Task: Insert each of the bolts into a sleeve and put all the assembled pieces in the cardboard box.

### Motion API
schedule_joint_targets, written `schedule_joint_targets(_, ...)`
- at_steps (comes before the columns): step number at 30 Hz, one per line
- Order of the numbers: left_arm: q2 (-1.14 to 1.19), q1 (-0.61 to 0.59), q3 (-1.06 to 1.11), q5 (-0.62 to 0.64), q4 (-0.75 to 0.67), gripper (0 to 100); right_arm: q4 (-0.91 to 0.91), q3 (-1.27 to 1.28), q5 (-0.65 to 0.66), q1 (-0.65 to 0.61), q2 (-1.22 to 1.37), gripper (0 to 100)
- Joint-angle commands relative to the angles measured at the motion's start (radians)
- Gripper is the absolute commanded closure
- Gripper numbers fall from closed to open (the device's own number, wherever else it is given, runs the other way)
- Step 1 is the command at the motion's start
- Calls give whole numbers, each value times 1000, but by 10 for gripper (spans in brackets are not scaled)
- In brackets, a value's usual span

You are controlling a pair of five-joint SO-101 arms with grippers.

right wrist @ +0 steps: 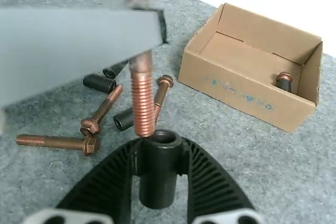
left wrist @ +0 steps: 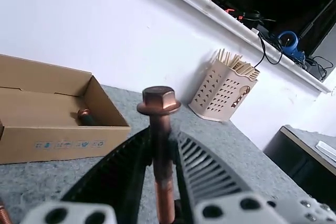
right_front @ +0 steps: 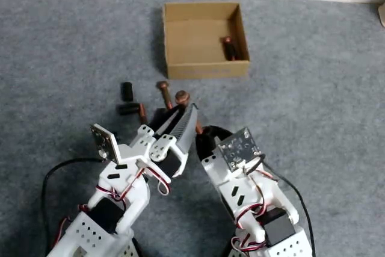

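Note:
My left gripper [left wrist: 164,136] is shut on a copper bolt [left wrist: 159,129], held upright with its hex head on top. My right gripper [right wrist: 160,149] is shut on a black sleeve [right wrist: 157,174], standing upright just below. The bolt's threaded tip [right wrist: 142,108] hangs at the sleeve's open mouth, touching or nearly so. In the high view the left gripper [right_front: 185,114] crosses over the front of the right arm [right_front: 240,154]. The cardboard box [right_front: 207,70] sits beyond, with one assembled piece [right_front: 229,48] in its right corner.
Loose bolts [right wrist: 52,141] [right wrist: 102,109] [right wrist: 161,90] and black sleeves [right wrist: 100,83] [right wrist: 124,119] lie on the grey carpet between the grippers and the box [right wrist: 241,95]. A pale perforated holder of sticks [left wrist: 223,90] stands by the wall, right of the box.

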Motion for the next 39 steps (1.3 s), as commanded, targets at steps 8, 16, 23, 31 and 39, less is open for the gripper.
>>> schedule_joint_targets(8,-10,45,18,-2,-8,994,-16,-64,12,-74,-16,993)
schedule_joint_targets(16,-8,88,24,-35,-3,994,-5,-62,48,-74,-16,993)
schedule_joint_targets(23,-8,91,24,-29,31,994,-4,-65,49,-68,-16,993)
schedule_joint_targets(31,-8,113,24,-28,86,994,-4,-68,49,-31,-16,993)
schedule_joint_targets(39,-8,113,24,-29,87,992,-5,-67,49,15,-16,993)
